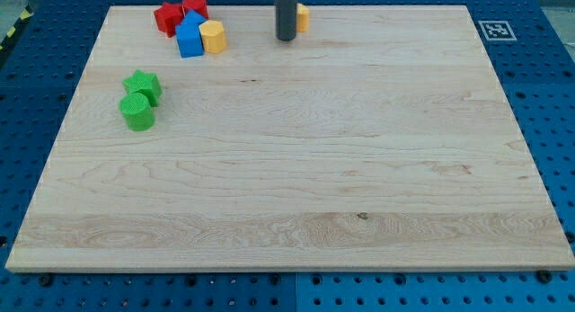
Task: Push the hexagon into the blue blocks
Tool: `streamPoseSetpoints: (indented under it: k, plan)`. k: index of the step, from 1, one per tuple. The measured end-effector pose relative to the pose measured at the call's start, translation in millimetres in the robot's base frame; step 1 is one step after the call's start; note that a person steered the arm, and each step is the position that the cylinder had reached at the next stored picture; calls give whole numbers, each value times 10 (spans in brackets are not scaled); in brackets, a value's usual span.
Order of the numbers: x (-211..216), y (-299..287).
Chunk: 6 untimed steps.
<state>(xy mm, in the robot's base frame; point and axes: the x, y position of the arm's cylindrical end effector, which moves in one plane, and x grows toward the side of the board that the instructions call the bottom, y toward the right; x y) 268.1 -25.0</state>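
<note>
A yellow hexagon block [213, 36] sits near the view's top left, touching the right side of the blue blocks [190, 37], which stand close together so that their shapes are hard to tell apart. My tip [286, 39] rests on the board near the top edge, well to the right of the hexagon and apart from it. A second yellow block [303, 17] shows just behind the rod on its right, partly hidden, and its shape is unclear.
A red star-like block [166, 18] and a red cylinder [195, 5] stand just above and left of the blue blocks. A green star block [144, 84] and a green cylinder [138, 112] sit at the left. The wooden board [296, 168] lies on a blue pegboard.
</note>
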Motion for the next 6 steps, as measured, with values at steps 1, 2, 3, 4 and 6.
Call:
streamPoseSetpoints:
  k: [1,2,3,4,6]
  plan:
    - [71,-414]
    - [74,-813]
    - [74,-949]
    - [74,-811]
    - [777,-383]
